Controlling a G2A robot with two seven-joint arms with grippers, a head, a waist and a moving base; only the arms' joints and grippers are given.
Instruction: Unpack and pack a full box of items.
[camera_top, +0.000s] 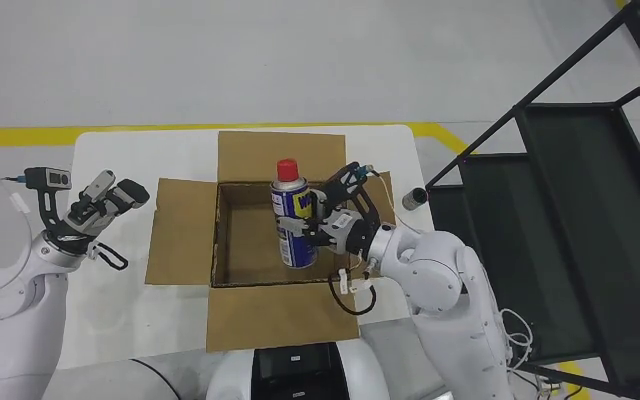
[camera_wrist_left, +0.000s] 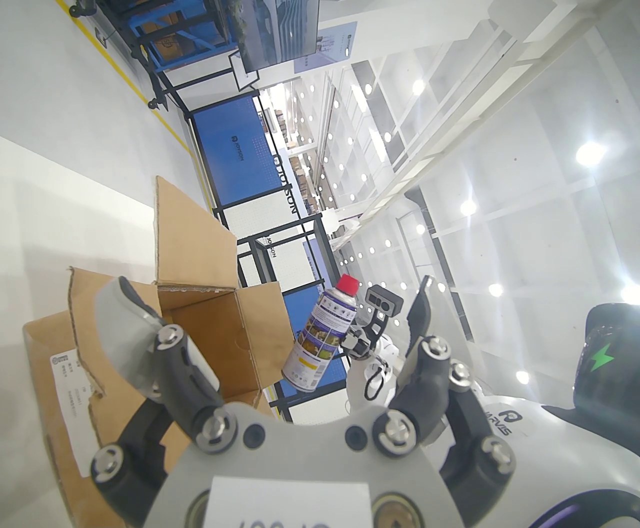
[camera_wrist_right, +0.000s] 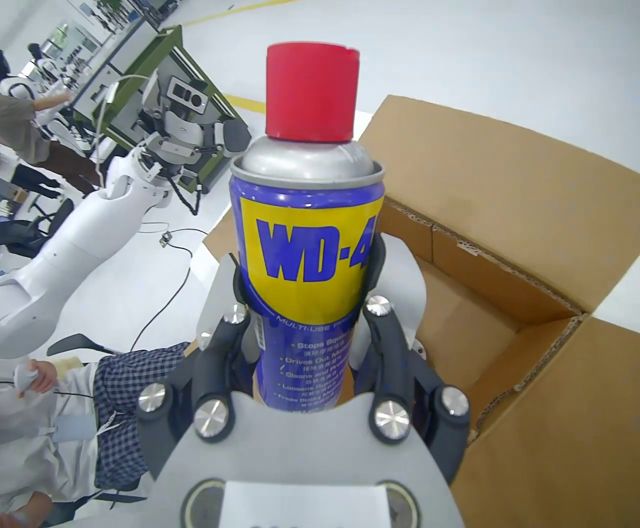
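Cardboard box (camera_top: 280, 152) interior shadowed; right claw (camera_wrist_right: 307, 280) clamps spray can (camera_top: 291, 215); left claw (camera_top: 112, 192) spread, empty.

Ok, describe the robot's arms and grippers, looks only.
The left arm and right arm have smooth white rounded shells, with thin black cables looping at the wrists. The left gripper and right gripper match: grey base plate, silver bolts, black linkages, pale finger pads.
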